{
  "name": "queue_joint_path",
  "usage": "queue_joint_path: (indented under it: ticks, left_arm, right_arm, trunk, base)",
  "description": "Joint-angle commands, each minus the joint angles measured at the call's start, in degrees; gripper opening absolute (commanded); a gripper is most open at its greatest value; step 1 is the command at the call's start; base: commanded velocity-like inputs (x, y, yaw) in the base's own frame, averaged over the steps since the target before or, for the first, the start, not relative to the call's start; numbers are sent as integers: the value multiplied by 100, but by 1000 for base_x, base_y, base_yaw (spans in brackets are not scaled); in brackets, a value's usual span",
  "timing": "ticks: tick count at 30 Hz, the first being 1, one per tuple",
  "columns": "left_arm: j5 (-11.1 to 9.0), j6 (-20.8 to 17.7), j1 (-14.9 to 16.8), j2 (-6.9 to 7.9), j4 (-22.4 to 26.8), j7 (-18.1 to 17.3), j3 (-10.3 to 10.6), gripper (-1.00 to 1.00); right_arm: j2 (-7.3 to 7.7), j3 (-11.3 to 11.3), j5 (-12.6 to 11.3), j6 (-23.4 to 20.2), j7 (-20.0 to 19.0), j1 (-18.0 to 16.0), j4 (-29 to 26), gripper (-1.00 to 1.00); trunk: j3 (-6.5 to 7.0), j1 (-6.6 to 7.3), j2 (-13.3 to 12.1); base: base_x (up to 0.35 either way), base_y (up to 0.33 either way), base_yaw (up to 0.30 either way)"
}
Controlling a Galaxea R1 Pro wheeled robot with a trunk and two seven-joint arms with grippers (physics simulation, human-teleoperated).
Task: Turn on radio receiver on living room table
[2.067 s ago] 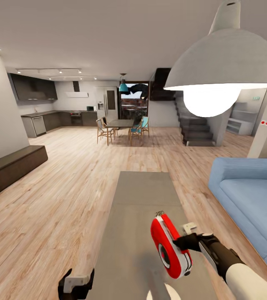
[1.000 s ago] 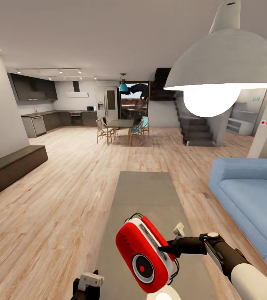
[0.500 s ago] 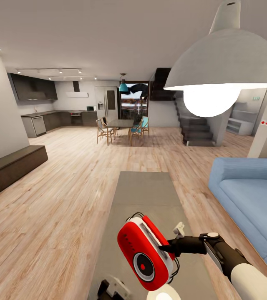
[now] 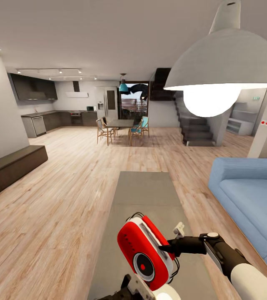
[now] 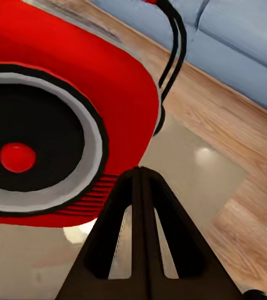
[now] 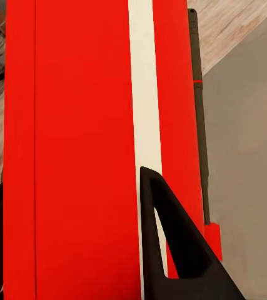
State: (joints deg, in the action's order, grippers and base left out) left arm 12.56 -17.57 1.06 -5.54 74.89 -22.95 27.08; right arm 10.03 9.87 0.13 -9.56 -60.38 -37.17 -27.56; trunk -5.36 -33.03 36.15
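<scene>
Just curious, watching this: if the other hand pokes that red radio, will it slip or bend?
The radio receiver looks like a rigid shell, so it probably won't bend. Its glossy skin may be slippery, and the right hand pinches one edge, so a poke from the left hand could swivel it.

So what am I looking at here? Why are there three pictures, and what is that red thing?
This is a pretend robot inside a computer world. It has two arms, and each arm ends in a pincer called an end effector. The big picture comes from a camera on the robot's head, looking over a living room with a blue sofa and a long grey table. The other two come from small cameras near each pincer. The red thing is a little radio. The right end effector is pinching it and holding it up above the table. The left end effector, with its black fingers closed together, is pointing close to the radio's round dial, probably to switch it on.
</scene>
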Motion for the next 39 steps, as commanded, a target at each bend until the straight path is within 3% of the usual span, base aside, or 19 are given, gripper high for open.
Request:
queue_joint_path:
  ticks: [1, 8, 14, 19, 21, 23, 25, 28, 33, 39]
  left_arm:
    - [1, -53, 15, 0, 73, -3, 0, -100]
    - [16, -167, 65, 11, 430, -16, -26, -100]
    - [368, -436, 280, 5, 443, -28, -80, -100]
    - [447, -519, 350, 6, 408, -26, -94, -100]
    - [454, -529, 356, 8, 391, -23, -164, -100]
    - [456, -534, 362, 5, 347, -19, -360, -100]
    - [454, -531, 415, 2, 225, -18, -573, -100]
    - [449, -527, 656, -10, -262, -17, -714, -100]
    - [452, -514, 1042, -131, -833, -17, -758, -100]
    - [454, -518, 1210, -293, -968, -17, -765, -100]
  right_arm:
    - [-1, -12, -20, -2, -1, -1, -4, -100]
    - [-1, -12, -13, -2, -8, -1, -4, -100]
    - [-8, -4, -13, -2, -9, -1, -4, -100]
    - [-9, -3, -13, -2, -9, -1, -4, -100]
    - [-9, -3, -13, -2, -12, -1, -4, -100]
    - [-9, -3, -11, -2, -15, -1, -4, -100]
    - [-9, -3, -7, -2, -17, -1, -5, -100]
    - [-9, -3, -5, -2, -22, -1, -4, -100]
    - [-10, -3, -4, -2, -58, -1, -4, -100]
    - [-10, -3, -4, -2, -70, -1, -4, -100]
  trunk:
    - [0, 0, 0]
    - [0, 0, 0]
    - [0, 0, 0]
    - [0, 0, 0]
    - [0, 0, 0]
    - [0, 0, 0]
    - [0, 0, 0]
    - [0, 0, 0]
    - [0, 0, 0]
    - [0, 0, 0]
  base:
    - [0, 0, 0]
    - [0, 0, 0]
    - [0, 0, 0]
    - [0, 0, 0]
    - [0, 0, 0]
    - [0, 0, 0]
    - [0, 0, 0]
    - [0, 0, 0]
    - [0, 0, 0]
    - [0, 0, 0]
